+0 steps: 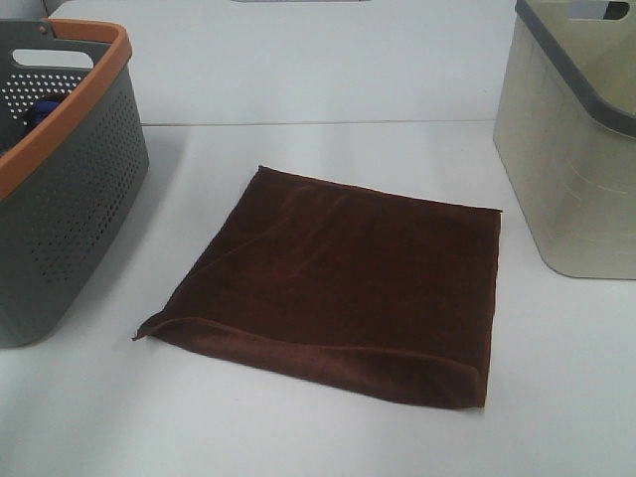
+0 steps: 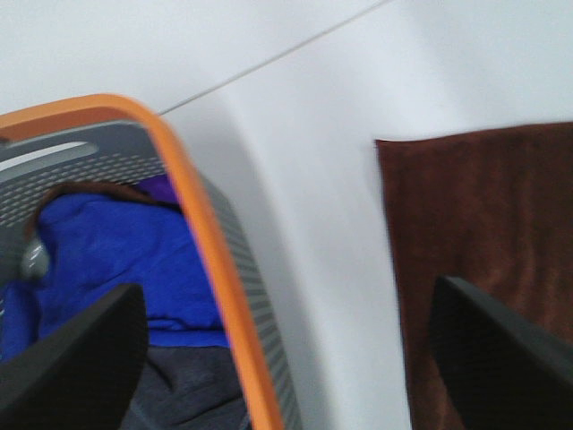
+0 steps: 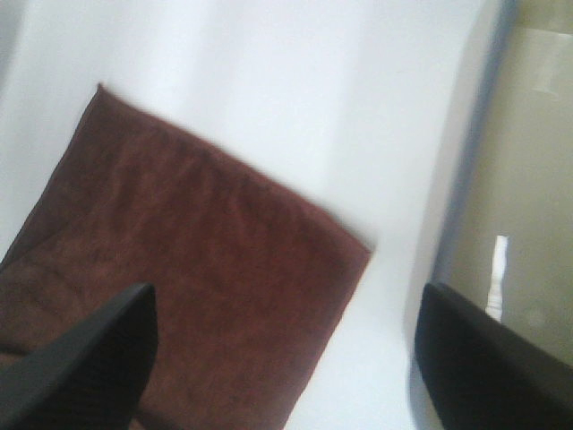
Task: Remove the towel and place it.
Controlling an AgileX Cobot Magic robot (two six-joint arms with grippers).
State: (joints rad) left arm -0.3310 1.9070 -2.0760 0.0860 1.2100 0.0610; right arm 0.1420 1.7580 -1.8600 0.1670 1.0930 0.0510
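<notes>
Left claw wide, empty | right claw wide, empty | towel flat on desk between two baskets | progress: towel laid out, neither claw touching it.

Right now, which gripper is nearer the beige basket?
Right. The right gripper hangs open above the table between the towel and the beige basket. The left gripper hangs open over the grey basket's orange rim, across the towel from it.
</notes>
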